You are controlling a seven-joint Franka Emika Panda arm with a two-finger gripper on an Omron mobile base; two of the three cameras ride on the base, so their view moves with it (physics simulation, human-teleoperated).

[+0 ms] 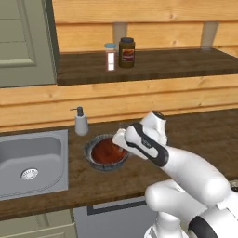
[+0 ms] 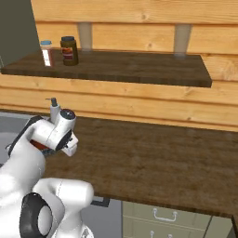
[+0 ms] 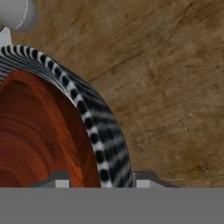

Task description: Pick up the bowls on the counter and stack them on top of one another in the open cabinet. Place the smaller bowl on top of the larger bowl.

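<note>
Hand view: larger bowl [image 3: 109, 148] rim is straddled by the gripper [image 3: 103, 181].
Smaller bowl [image 3: 39, 135] is nested inside; rim is pinched, beside the sink [image 1: 32, 162].

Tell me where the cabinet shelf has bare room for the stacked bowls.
The open cabinet shelf floor is bare from right of the dark-lidded jar to its right end. Its left end is crowded: the jar and a small white bottle stand together beside the grey-green door.

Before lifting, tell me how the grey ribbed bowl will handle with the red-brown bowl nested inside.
The grey ribbed bowl looks rigid. Gripped at one rim, it may tilt. The glossy red-brown bowl sits loose inside, so it could slide.
</note>
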